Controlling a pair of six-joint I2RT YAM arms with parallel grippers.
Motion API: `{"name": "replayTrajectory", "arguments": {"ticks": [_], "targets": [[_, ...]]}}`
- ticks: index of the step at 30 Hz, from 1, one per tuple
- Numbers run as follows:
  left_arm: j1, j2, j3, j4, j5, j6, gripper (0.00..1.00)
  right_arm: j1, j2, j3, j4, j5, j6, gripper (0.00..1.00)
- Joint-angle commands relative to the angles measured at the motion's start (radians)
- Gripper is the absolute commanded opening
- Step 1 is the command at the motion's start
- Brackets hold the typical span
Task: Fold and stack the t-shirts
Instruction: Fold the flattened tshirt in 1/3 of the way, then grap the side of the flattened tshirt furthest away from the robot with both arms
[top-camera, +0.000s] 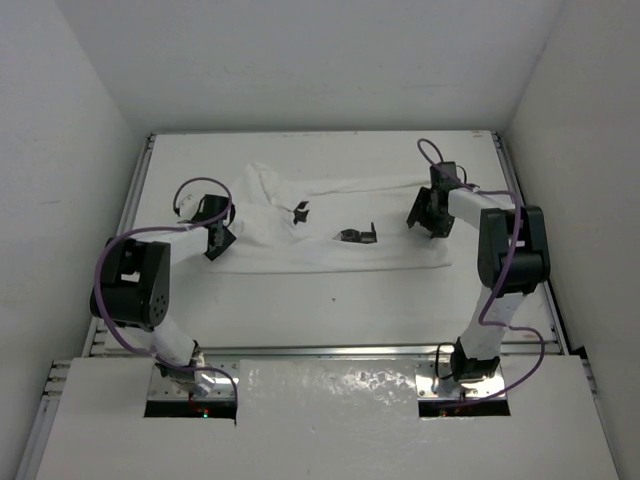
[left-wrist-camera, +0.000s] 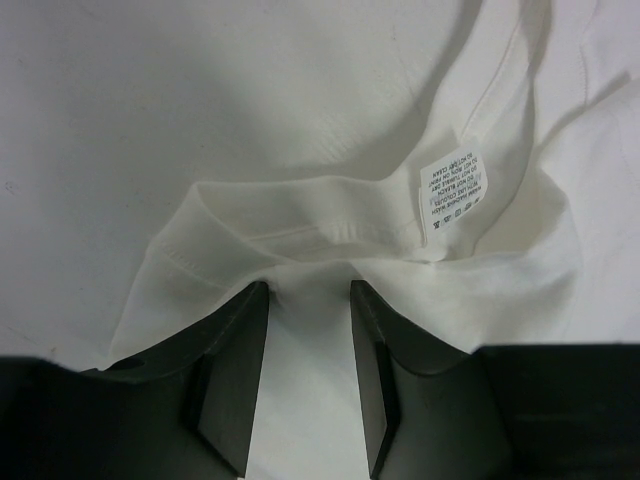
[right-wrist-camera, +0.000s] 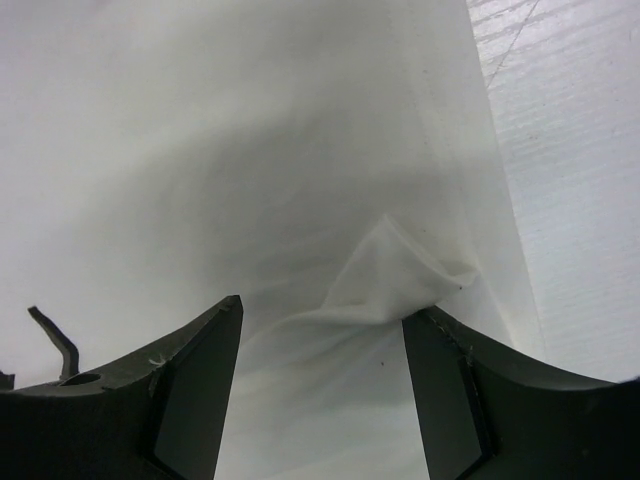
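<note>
The white t-shirt (top-camera: 330, 225) lies spread across the far half of the table, with small black marks (top-camera: 358, 236) on its chest. My left gripper (top-camera: 218, 238) is at the shirt's left end. In the left wrist view its jaws (left-wrist-camera: 307, 290) stand partway apart over the t-shirt (left-wrist-camera: 300, 130), with a gathered hem fold at their tips and cloth in the gap. My right gripper (top-camera: 425, 215) is at the shirt's right end. In the right wrist view it is wide open (right-wrist-camera: 322, 315) over the t-shirt (right-wrist-camera: 250, 150), and a raised corner of cloth (right-wrist-camera: 400, 275) touches the right finger.
A care label (left-wrist-camera: 452, 190) shows on the cloth beyond the left jaws. Bare white tabletop (right-wrist-camera: 570, 150) lies just right of the shirt's edge. White walls enclose the table (top-camera: 330, 300) on three sides, and both arm bases sit at the near edge.
</note>
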Motion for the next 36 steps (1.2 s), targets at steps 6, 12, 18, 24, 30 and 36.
{"name": "replayTrajectory", "arguments": {"ticks": [6, 12, 18, 24, 30, 36], "targets": [[0.004, -0.092, 0.11, -0.048, 0.067, 0.098, 0.63, 0.025, -0.051, 0.252, -0.045, -0.106, -0.076, 0.66], [-0.007, -0.032, 0.296, -0.149, 0.078, 0.086, 0.79, 0.023, -0.005, 0.374, -0.13, -0.041, -0.116, 0.67], [-0.1, 0.187, 0.654, -0.281, 0.064, 0.172, 0.77, 0.022, -0.022, 0.295, -0.076, -0.132, -0.112, 0.68], [-0.215, 0.518, 1.107, -0.487, -0.098, 0.14, 0.74, 0.025, -0.151, 0.078, 0.027, -0.224, -0.09, 0.68], [-0.235, 0.722, 1.32, -0.558, -0.187, 0.148, 0.68, 0.038, -0.273, -0.071, 0.083, -0.291, -0.083, 0.68], [-0.235, 0.807, 1.382, -0.519, -0.163, 0.22, 0.66, 0.051, -0.321, -0.098, 0.088, -0.333, -0.099, 0.68]]}}
